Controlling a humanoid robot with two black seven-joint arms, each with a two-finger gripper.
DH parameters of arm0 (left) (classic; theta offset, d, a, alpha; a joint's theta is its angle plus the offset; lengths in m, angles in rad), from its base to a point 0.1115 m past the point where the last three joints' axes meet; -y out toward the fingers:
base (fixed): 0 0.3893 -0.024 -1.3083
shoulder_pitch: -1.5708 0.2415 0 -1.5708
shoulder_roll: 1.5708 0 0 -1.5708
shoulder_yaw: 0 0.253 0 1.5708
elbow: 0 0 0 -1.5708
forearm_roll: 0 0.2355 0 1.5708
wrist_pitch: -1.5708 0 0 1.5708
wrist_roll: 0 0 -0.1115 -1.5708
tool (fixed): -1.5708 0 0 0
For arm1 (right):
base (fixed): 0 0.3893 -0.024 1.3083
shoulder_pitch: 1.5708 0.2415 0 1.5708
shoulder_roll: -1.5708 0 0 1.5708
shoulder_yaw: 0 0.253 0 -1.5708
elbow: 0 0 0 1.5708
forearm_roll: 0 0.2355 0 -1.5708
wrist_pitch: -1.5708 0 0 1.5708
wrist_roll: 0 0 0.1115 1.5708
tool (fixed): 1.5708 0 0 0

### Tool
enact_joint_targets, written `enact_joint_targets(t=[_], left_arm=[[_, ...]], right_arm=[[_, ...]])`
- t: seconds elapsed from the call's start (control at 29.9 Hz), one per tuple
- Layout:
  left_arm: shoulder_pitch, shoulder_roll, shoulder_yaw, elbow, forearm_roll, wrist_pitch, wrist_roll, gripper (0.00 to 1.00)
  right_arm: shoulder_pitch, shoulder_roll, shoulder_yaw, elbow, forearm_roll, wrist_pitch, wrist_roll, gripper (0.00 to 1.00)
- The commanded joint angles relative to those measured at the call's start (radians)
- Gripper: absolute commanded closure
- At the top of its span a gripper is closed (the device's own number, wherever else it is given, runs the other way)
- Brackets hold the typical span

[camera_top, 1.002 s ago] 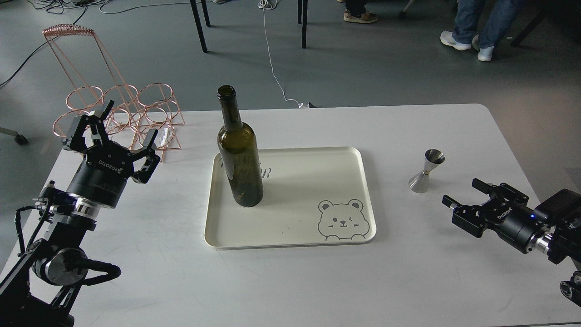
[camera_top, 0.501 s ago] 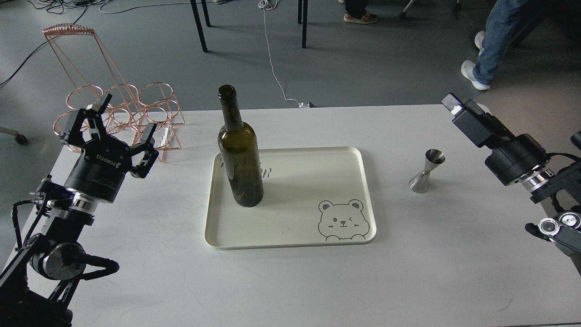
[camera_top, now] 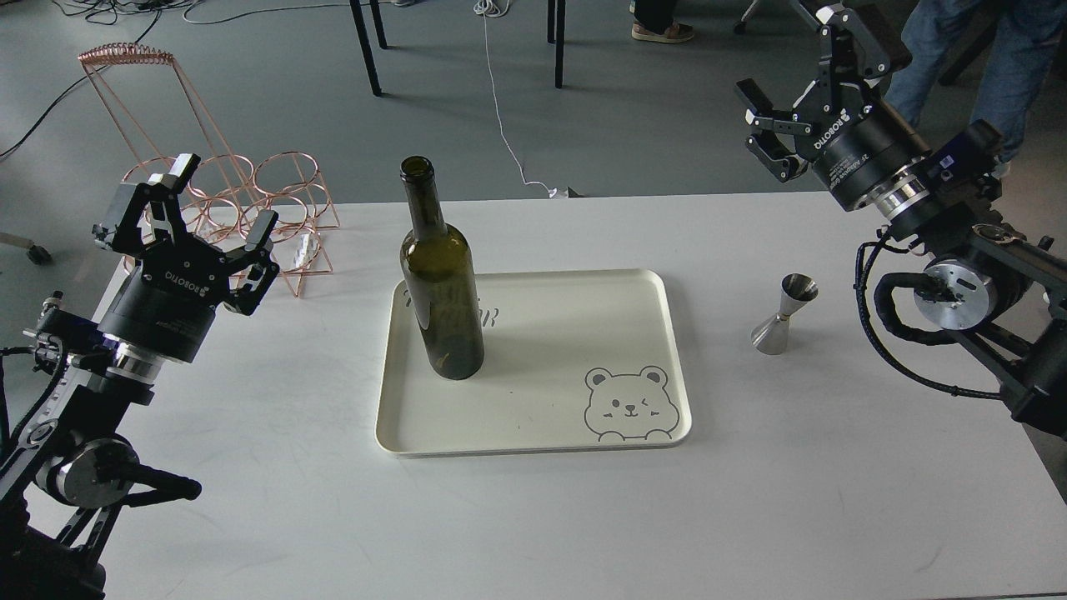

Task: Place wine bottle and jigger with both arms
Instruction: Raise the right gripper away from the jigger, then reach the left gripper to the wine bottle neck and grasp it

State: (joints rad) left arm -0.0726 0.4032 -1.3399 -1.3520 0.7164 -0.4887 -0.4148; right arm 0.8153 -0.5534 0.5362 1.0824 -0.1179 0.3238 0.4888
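Note:
The dark olive-green wine bottle (camera_top: 439, 283) stands upright on the left part of the cream tray (camera_top: 550, 367). The silver jigger (camera_top: 784, 315) stands upright on the white table, right of the tray. My left gripper (camera_top: 187, 212) is open and empty at the table's left edge, well left of the bottle. My right gripper (camera_top: 796, 71) is open and empty, raised high above the table's far right, above and behind the jigger.
A copper wire rack (camera_top: 212, 200) stands at the table's far left corner, just behind my left gripper. The tray has a bear drawing (camera_top: 629, 404) at its front right. Chair legs and people's feet are on the floor beyond the table.
My right arm has swung up from low at the table's right edge to high above the far right. My left gripper has risen slightly. The bottle and the jigger have not moved.

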Motion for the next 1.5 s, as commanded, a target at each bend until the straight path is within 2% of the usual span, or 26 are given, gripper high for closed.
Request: enact_joint_targets(t=[0.0,0.07,0.27,0.37,0.53,0.63,0.8,1.2,1.47], left_arm=[[0.002,0.022,-0.001,-0.051,0.133,0.0,-0.045,0.01],[0.002,0.04,-0.002,-0.09,0.266,0.0,-0.074,0.01],[-0.009,0.147,-0.005,-0.191,0.748,0.005,-0.074,0.01],[-0.033,0.224,0.002,-0.222,0.892,0.067,-0.074,0.01],[-0.087,0.345,0.034,-0.274,1.099,0.084,-0.074,0.01],[-0.13,0.368,0.056,-0.328,1.222,0.128,-0.074,0.01],[-0.217,0.379,0.14,-0.335,1.442,0.18,-0.074,0.02],[-0.303,0.326,0.252,-0.332,1.465,0.183,-0.074,0.01],[-0.34,0.272,0.277,-0.257,1.462,0.188,-0.074,0.02]], right_arm=[[-0.068,0.081,0.001,-0.102,0.034,0.161,0.0,0.01],[-0.099,0.111,-0.007,-0.119,0.027,0.165,0.0,0.01],[-0.123,0.132,-0.009,-0.124,0.012,0.165,0.0,0.01],[-0.123,0.132,-0.009,-0.124,-0.006,0.165,0.0,0.01],[-0.136,0.132,-0.007,-0.124,-0.029,0.165,0.0,0.01],[-0.137,0.132,-0.007,-0.124,-0.032,0.165,0.0,0.01],[-0.143,0.132,-0.005,-0.122,-0.035,0.165,0.0,0.01],[-0.148,0.122,-0.005,-0.121,-0.035,0.165,0.0,0.01],[-0.148,0.121,-0.005,-0.121,-0.037,0.165,0.0,0.01]])
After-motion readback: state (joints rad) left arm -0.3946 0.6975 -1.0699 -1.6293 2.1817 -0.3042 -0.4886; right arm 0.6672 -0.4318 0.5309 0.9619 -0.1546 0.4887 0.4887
